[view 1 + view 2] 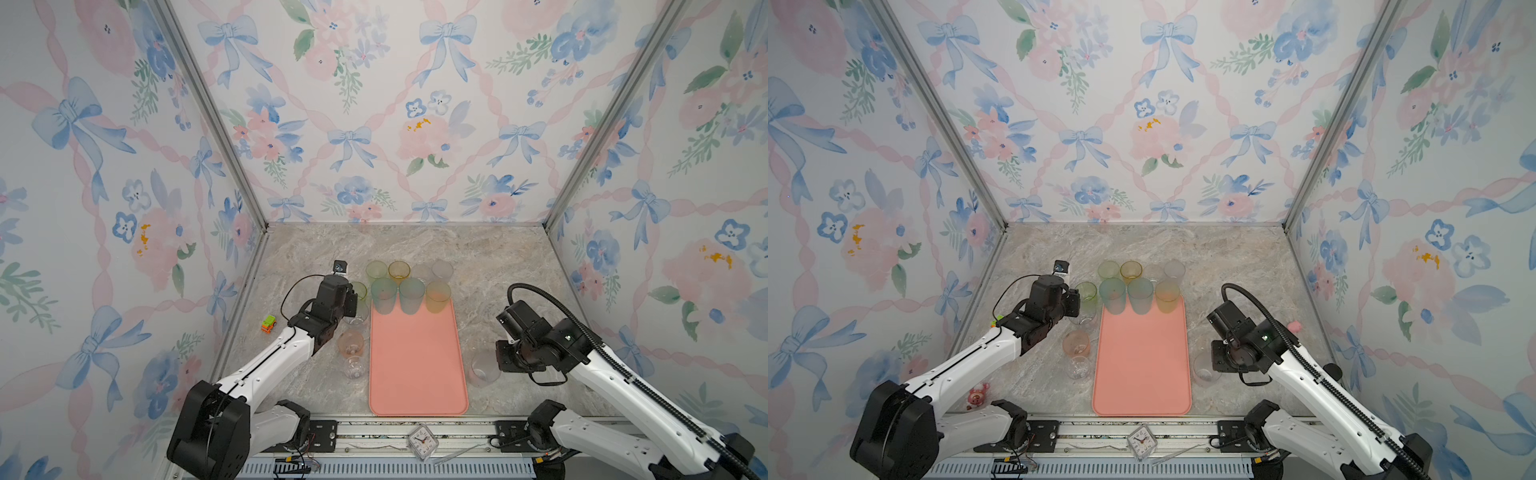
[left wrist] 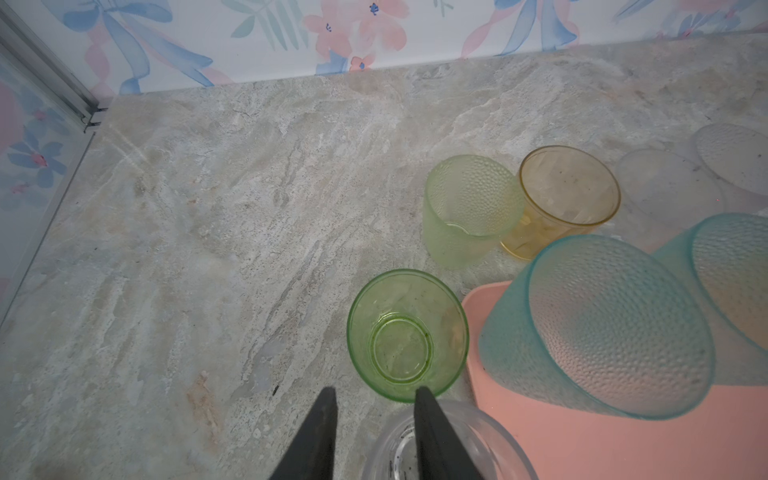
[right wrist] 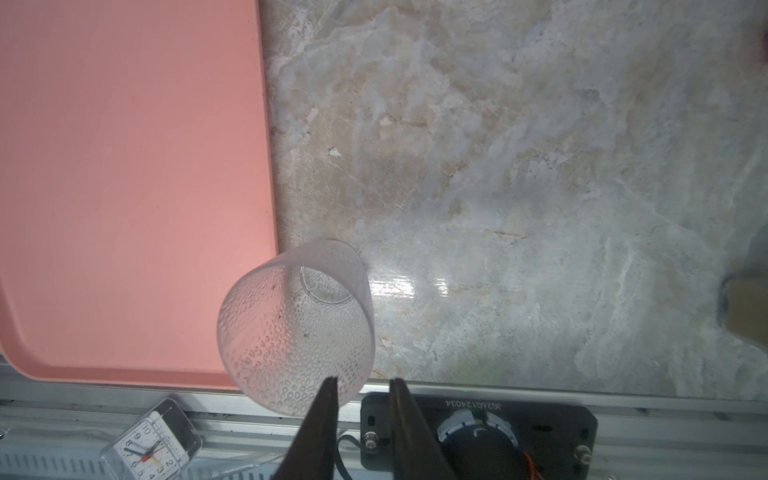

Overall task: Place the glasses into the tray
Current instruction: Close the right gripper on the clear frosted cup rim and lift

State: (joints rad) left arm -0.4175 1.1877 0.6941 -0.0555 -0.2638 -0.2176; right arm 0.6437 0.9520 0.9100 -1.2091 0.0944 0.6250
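Note:
The salmon-pink tray (image 1: pixel 415 365) lies mid-table. Two teal glasses (image 1: pixel 383 295) and an orange-tinted one (image 1: pixel 437 296) stand on its far end. Behind them are yellow-green (image 2: pixel 469 208), amber (image 2: pixel 569 187) and frosted glasses (image 1: pixel 442 269). Left of the tray stand a green glass (image 2: pixel 407 332), a clear glass (image 1: pixel 356 318), a pinkish one (image 1: pixel 351 343) and a short clear one (image 1: pixel 354 365). My left gripper (image 2: pixel 374 390) is open, its jaws straddling the clear glass's rim (image 2: pixel 490 424). My right gripper (image 3: pixel 362 380) is open astride the near rim of a frosted glass (image 3: pixel 295 328) right of the tray.
A toy truck (image 1: pixel 269 323) sits by the left wall. A clock (image 1: pixel 423 441) lies on the front rail. Small pink toys (image 1: pixel 977 397) (image 1: pixel 1295 327) sit near each arm. Walls enclose three sides.

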